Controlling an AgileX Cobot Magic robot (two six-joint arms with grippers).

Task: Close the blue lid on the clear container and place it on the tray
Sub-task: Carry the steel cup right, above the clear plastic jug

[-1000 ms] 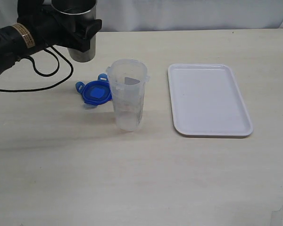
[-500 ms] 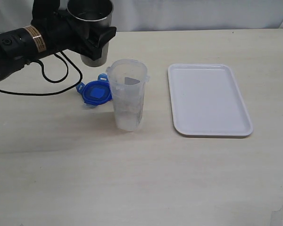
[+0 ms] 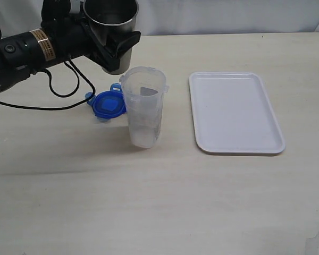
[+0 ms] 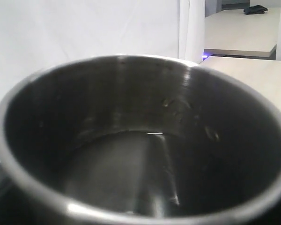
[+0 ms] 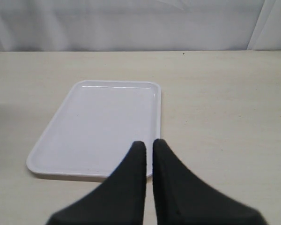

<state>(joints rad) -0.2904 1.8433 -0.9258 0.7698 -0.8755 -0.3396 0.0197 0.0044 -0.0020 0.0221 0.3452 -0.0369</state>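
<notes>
The clear container (image 3: pixel 143 109) stands upright and uncapped in the middle of the table. The blue lid (image 3: pixel 107 104) lies flat just to its left, touching or nearly touching it. The white tray (image 3: pixel 236 112) lies to the right, with nothing on it, and also shows in the right wrist view as the tray (image 5: pixel 96 124). My left gripper (image 3: pixel 115 47) is shut on a grey steel cup (image 3: pixel 110 20), held upright in the air behind and left of the container's rim. In the left wrist view, the cup (image 4: pixel 131 154) hides the jaws. My right gripper (image 5: pixel 148 144) is shut on nothing, in the air well short of the tray.
A black cable (image 3: pixel 69 95) from the left arm loops over the table left of the lid. The table's far edge meets a white curtain (image 3: pixel 212 16). Bare tabletop (image 3: pixel 159 202) stretches across the whole front.
My left arm has carried the steel cup to the right, up to the container's rim. Container, lid and tray have not moved.
</notes>
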